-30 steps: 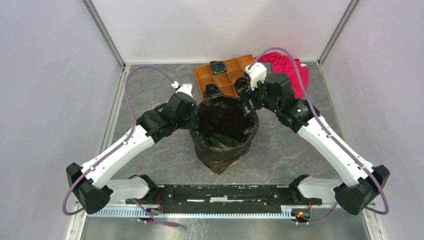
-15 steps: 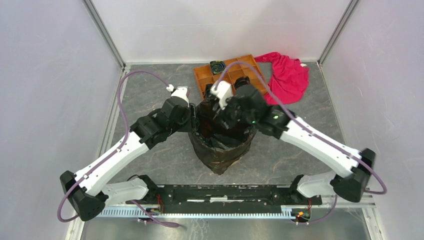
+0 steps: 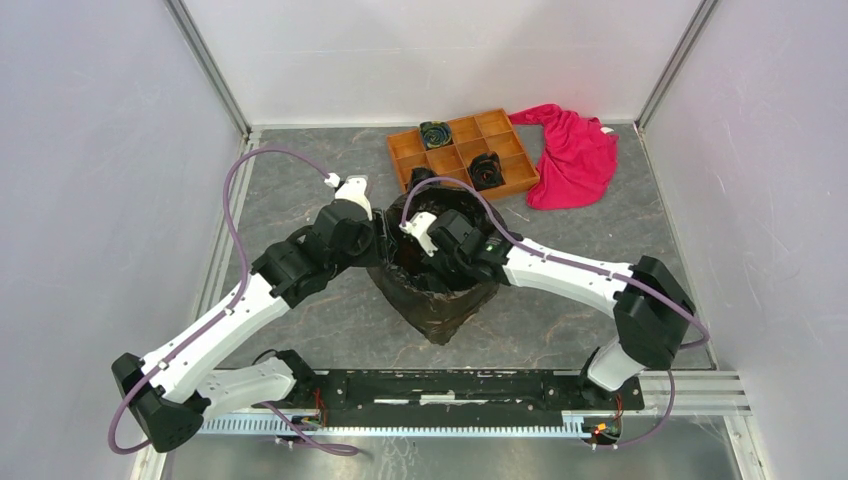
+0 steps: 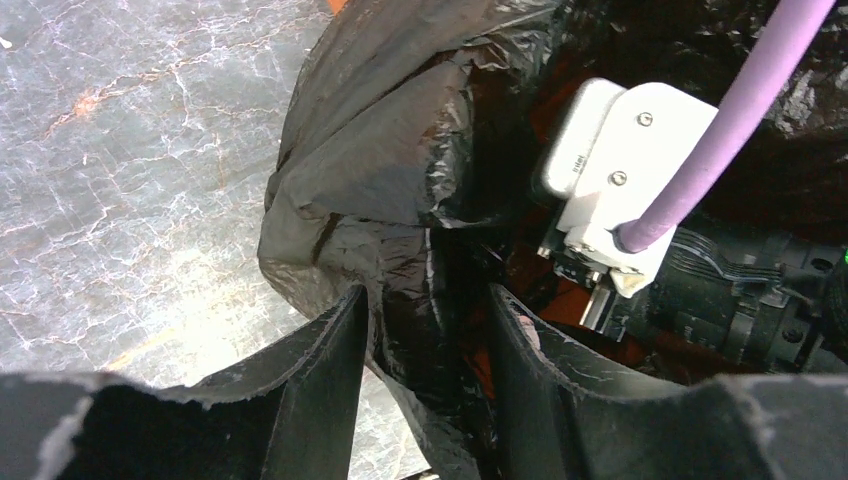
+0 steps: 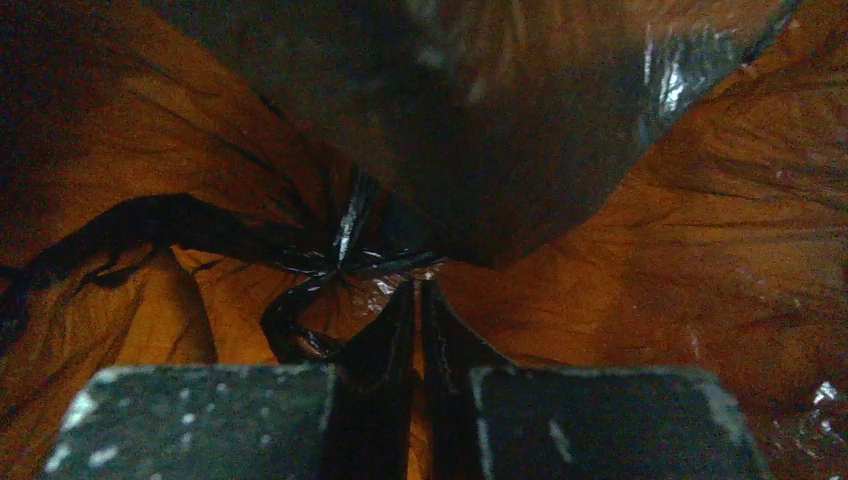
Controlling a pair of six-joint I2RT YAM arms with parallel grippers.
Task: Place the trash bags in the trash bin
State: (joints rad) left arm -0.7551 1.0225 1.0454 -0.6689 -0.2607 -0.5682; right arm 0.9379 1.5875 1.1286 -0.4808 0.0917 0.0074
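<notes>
The black glossy trash bag (image 3: 440,312) lines the trash bin and drapes over its rim and outer wall. The bin's orange wall (image 5: 120,300) shows only through the film, in the right wrist view. My left gripper (image 3: 378,240) sits at the bin's left rim. It is open, with one finger outside and one inside and a fold of bag (image 4: 400,250) standing between them (image 4: 427,295). My right gripper (image 3: 448,262) reaches down inside the bin. It is shut (image 5: 418,285), its tips at the gathered film (image 5: 340,250) on the bottom.
An orange compartment tray (image 3: 505,160) lies behind the bin with small black rolls (image 3: 436,133) in it. One roll (image 3: 420,180) lies by the tray's near corner. A red cloth (image 3: 575,155) lies at the back right. Enclosure walls stand close on both sides.
My right arm swung from the bin's far rim down into the bin and its jaws closed. My left gripper's jaws widened at the left rim.
</notes>
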